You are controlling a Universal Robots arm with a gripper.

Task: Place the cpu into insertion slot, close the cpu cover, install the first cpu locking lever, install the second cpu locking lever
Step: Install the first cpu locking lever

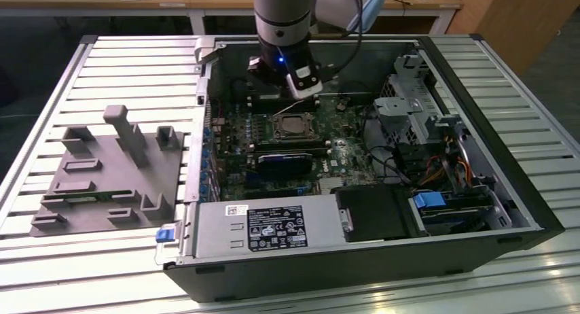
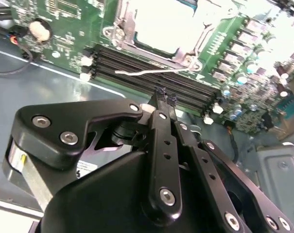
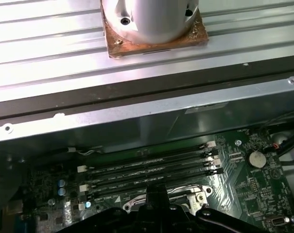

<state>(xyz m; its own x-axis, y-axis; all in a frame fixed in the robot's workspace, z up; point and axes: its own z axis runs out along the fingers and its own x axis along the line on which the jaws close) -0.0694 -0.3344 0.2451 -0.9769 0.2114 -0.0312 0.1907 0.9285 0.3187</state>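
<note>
The cpu (image 1: 292, 126) lies flat in the insertion slot (image 1: 274, 117) on the green motherboard, and shows bright silver in the second wrist view (image 2: 159, 22). The silver cpu cover (image 2: 188, 59) frames the chip. A thin wire locking lever (image 2: 142, 72) sticks out along the socket's edge over the memory slots (image 2: 137, 60). My gripper (image 2: 166, 95) hovers beside that lever above the memory slots, its black fingers pressed together with nothing between them. In the exterior view the gripper (image 1: 292, 105) hangs just behind the socket. In the first wrist view the gripper (image 3: 159, 193) sits over the socket rim.
The open computer case (image 1: 208, 76) walls in the board. A power supply (image 1: 272, 229) fills the near side, with a drive cage (image 1: 417, 117) and cables at the exterior view's right. A grey fixture plate (image 1: 109, 171) with upright holders lies outside at the exterior view's left.
</note>
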